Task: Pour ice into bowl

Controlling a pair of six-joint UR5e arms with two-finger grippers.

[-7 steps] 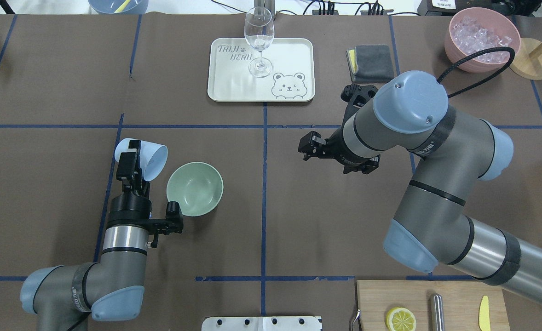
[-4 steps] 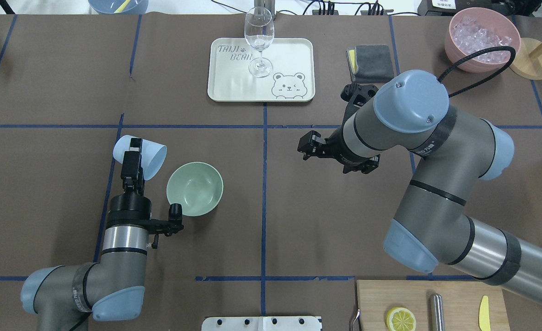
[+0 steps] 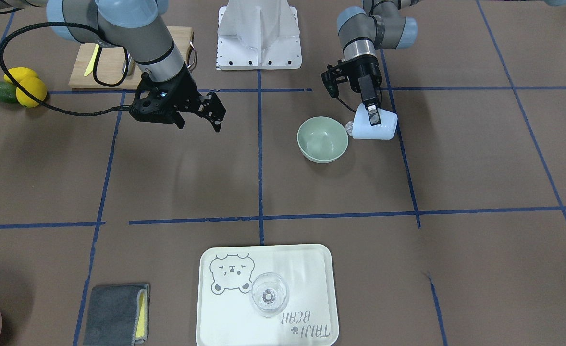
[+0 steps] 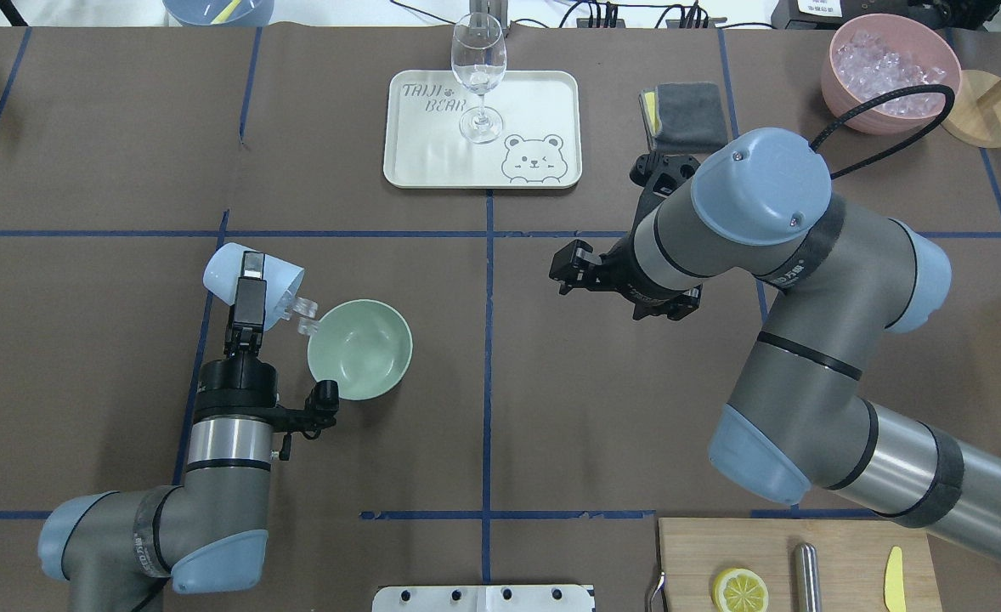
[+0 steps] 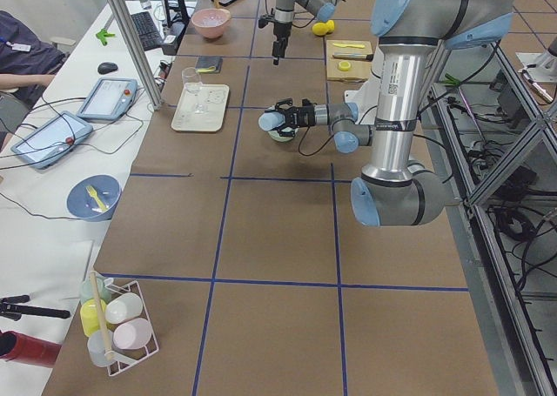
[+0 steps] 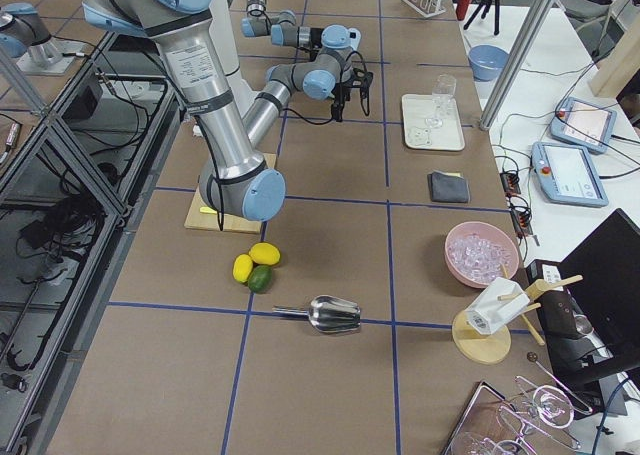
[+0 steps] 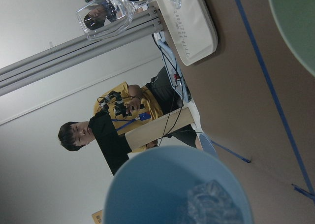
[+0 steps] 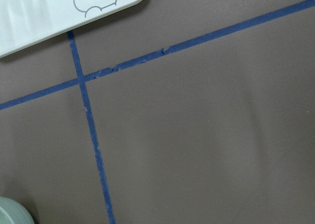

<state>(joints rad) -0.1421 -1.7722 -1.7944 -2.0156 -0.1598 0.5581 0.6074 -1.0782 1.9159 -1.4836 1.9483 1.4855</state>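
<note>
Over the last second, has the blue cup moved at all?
Yes. Against the still green bowl, the cup has tipped further and crept toward the far side; ice now spills out.

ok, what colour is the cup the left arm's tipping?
Light blue cup; clearest in the overhead exterior view.

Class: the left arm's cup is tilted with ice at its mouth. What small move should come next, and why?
Probably nudge the light blue cup a little toward the centre of the bowl before tipping more. The left gripper holds it tilted, and the ice is leaving its mouth right at the rim of the bowl, so cubes could miss.
</note>
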